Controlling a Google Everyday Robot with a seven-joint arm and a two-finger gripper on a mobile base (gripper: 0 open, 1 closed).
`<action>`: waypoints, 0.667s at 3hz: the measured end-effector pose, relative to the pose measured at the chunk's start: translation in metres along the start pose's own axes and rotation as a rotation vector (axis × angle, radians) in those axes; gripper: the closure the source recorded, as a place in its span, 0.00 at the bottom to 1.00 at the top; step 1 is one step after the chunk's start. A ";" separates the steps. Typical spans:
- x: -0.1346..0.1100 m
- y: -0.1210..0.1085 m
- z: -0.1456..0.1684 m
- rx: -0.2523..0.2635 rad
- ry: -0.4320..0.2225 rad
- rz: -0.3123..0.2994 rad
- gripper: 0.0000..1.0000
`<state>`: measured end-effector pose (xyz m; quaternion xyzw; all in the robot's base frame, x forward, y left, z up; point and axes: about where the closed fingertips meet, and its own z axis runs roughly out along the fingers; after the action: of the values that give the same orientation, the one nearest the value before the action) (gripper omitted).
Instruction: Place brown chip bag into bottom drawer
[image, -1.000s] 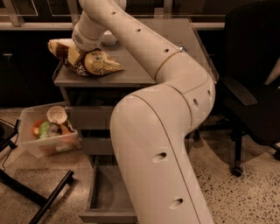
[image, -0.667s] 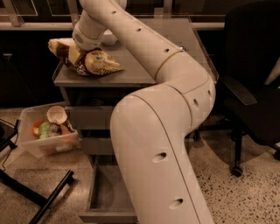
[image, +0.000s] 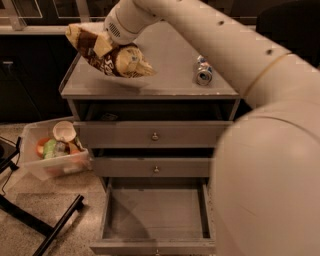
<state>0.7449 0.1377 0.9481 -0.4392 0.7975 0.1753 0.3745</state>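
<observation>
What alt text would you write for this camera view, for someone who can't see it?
A white robot arm reaches over a grey cabinet, its tool at a brown chip bag above the cabinet's left side. The bottom drawer below stands open; a can lies on the cabinet's right side.

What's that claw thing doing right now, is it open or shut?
Gripper: right at the brown chip bag, above the cabinet top; closed on the bag.
</observation>
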 end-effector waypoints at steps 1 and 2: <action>-0.015 0.042 -0.080 0.006 -0.170 -0.073 1.00; 0.037 0.077 -0.103 -0.056 -0.170 -0.120 1.00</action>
<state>0.6223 0.0966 0.9846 -0.4802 0.7300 0.2114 0.4381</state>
